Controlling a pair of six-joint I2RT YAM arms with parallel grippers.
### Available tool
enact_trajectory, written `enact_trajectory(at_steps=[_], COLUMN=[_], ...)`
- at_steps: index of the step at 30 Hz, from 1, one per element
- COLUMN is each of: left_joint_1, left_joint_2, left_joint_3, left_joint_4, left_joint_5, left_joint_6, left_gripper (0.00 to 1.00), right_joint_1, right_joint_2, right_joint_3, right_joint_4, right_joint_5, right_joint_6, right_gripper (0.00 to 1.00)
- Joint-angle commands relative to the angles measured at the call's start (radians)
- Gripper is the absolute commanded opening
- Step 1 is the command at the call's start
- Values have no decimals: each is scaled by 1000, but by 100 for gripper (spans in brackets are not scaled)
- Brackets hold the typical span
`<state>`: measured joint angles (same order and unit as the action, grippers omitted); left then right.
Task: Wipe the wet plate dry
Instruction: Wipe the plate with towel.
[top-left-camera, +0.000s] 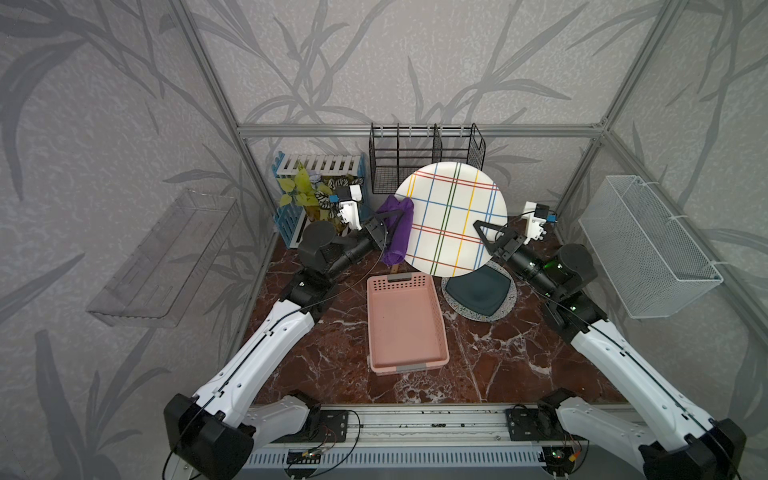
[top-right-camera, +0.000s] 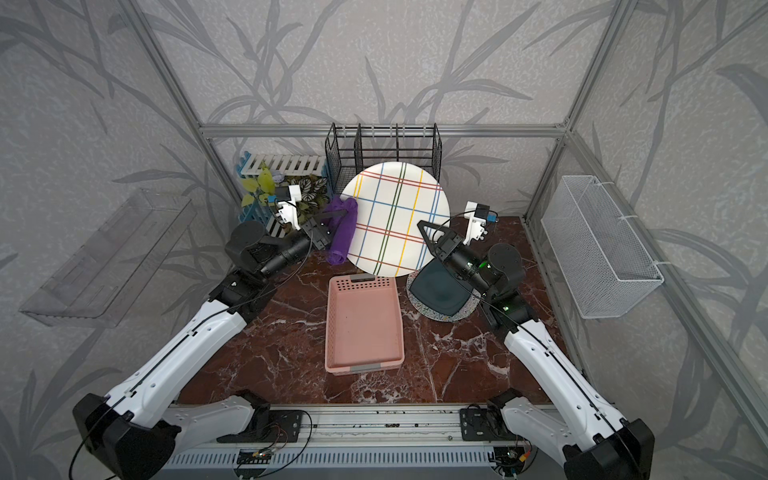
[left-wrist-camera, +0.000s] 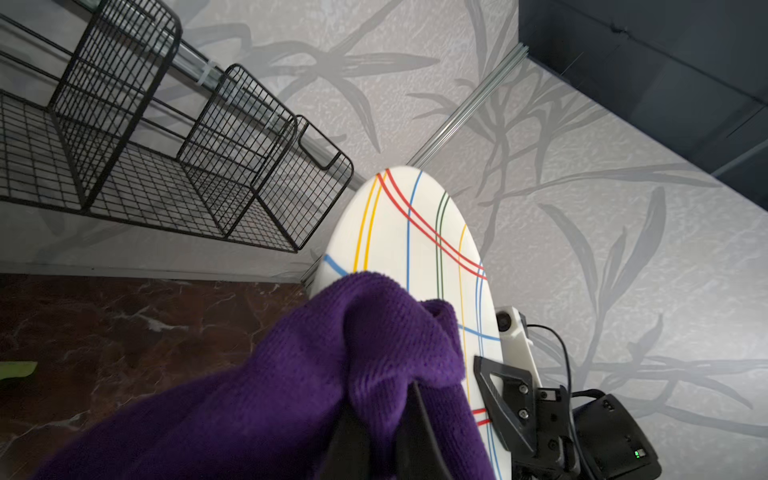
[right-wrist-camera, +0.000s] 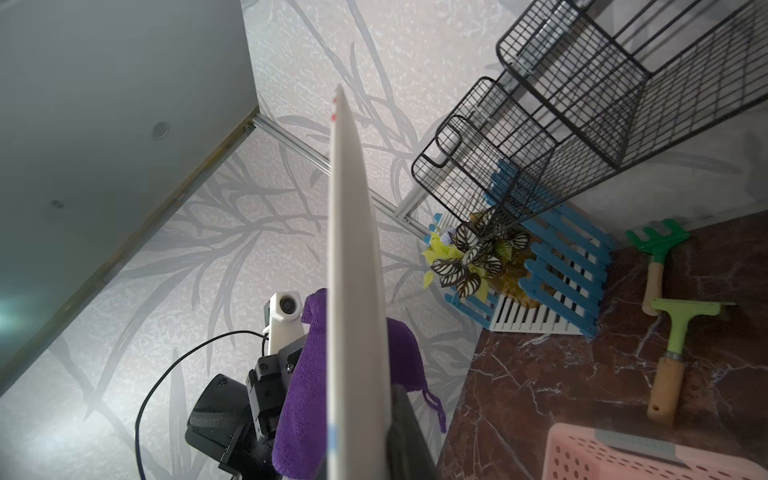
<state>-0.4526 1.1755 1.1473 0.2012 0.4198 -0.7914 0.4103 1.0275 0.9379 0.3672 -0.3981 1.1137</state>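
1. The striped plate (top-left-camera: 451, 216) hung tilted in the air beside the pink basket (top-left-camera: 405, 328), its edge pinched in the closed right gripper (top-left-camera: 478, 225).
2. The purple cloth (top-left-camera: 399, 232), clamped in the closed left gripper (top-left-camera: 400, 214), touched the plate's opposite edge.

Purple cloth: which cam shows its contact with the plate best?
Left wrist: the purple cloth fills the foreground, bunched against the striped face of the plate. Both top views show it small at the plate's edge; right wrist shows the plate edge-on, cloth showing either side.
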Motion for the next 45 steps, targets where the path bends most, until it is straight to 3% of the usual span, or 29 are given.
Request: enact_trajectory(at_steps=[1,7,11,18,24,28,34,39,43,45], left_joint_1=[9,27,-86,-221,-224,-263,-370,-316,-143,-114], left_joint_2=[-5,88,180,217,100,51,116,156,144,150], left_joint_3=[4,147,256,241,71,-26,28,122,159,207], left_joint_4=[-101,-252,-361,-417,-396,-319,-423,-519,-502,-515], left_joint_5=[-33,-6,19,-58,-194,-62,-100,-306,-310,-344], left_joint_6=[105,271,424,488,396,359,458,465,377,399], left_gripper=[0,0,0,0,0,0,0,0,0,0], right_joint_1=[43,200,257,254,133,83,82,82,88,106], right_joint_2=[-24,-66,-53,-24,-30,-26,5,-18,-48,-54], right_joint_3=[42,13,0,37,91,100,131,129,99,80], right_joint_4=[91,12,46,86,78,144,194,165,142,141], right_joint_5=[-70,-117,-108,-59,-21,-28,-65,-87,-122,-151], right_joint_6=[-55,-202,-176,-182,-92,-44,-10,-30,-39,-46], right_gripper=[0,0,0,0,0,0,0,0,0,0])
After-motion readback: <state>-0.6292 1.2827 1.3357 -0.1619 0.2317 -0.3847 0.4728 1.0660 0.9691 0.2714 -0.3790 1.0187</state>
